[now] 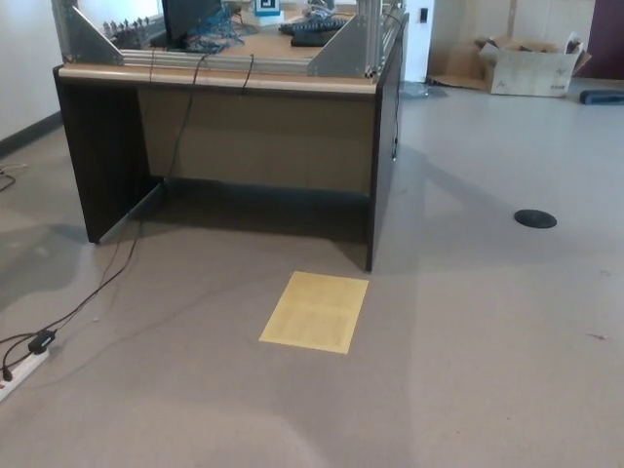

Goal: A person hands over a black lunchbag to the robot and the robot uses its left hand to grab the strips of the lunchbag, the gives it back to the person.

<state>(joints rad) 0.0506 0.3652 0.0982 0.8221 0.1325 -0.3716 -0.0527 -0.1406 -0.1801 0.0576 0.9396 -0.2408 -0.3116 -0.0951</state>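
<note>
No black lunchbag shows in the head view, and no person is in sight. Neither of my hands nor any part of my arms enters the picture. The view looks down at a grey floor in front of a dark desk [385, 146].
The desk carries metal frames [351, 44] and cables on top. A yellow sheet [315, 311] lies on the floor before it. A power strip [19, 372] with black cords sits at lower left. A black floor disc [534, 218] lies at right, a cardboard box [531, 66] at back right.
</note>
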